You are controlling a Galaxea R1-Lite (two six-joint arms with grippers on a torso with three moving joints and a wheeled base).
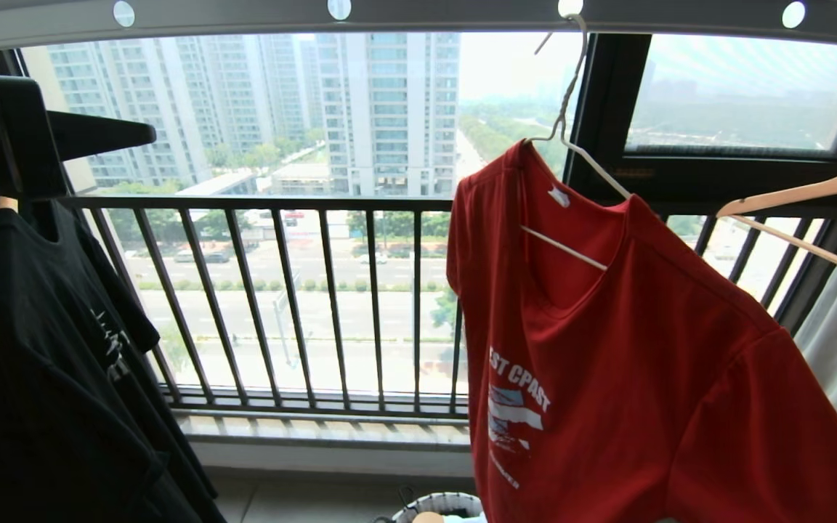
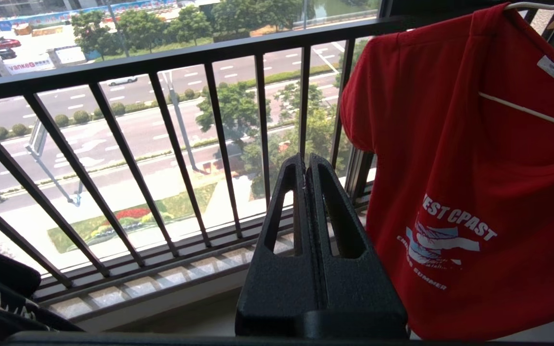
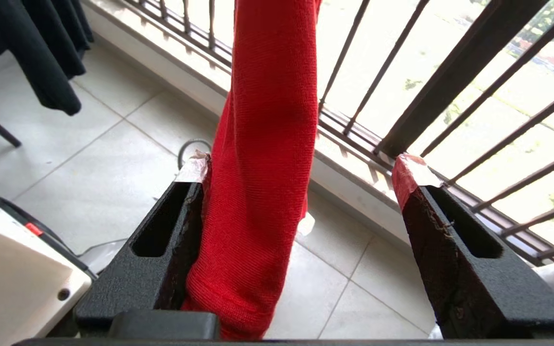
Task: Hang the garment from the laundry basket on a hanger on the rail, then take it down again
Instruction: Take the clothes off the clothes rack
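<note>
While the left gripper (image 2: 308, 163) is idling with its fingers pressed together, empty, near the window railing (image 1: 266, 203), the garment (image 1: 644, 378) is hanging on the hanger (image 1: 571, 138), hooked over the rail (image 1: 418, 18) at upper right. Item: red T-shirt; soft, light, limp, likely draping and swaying at any touch. Right gripper (image 3: 301, 173) is moving with fingers spread wide, a hanging fold of the cloth brushing one finger, unclamped. Suggested hold: the hanger's twisted neck, or bunched hem. Laundry basket (image 1: 442, 503) is sitting below.
</note>
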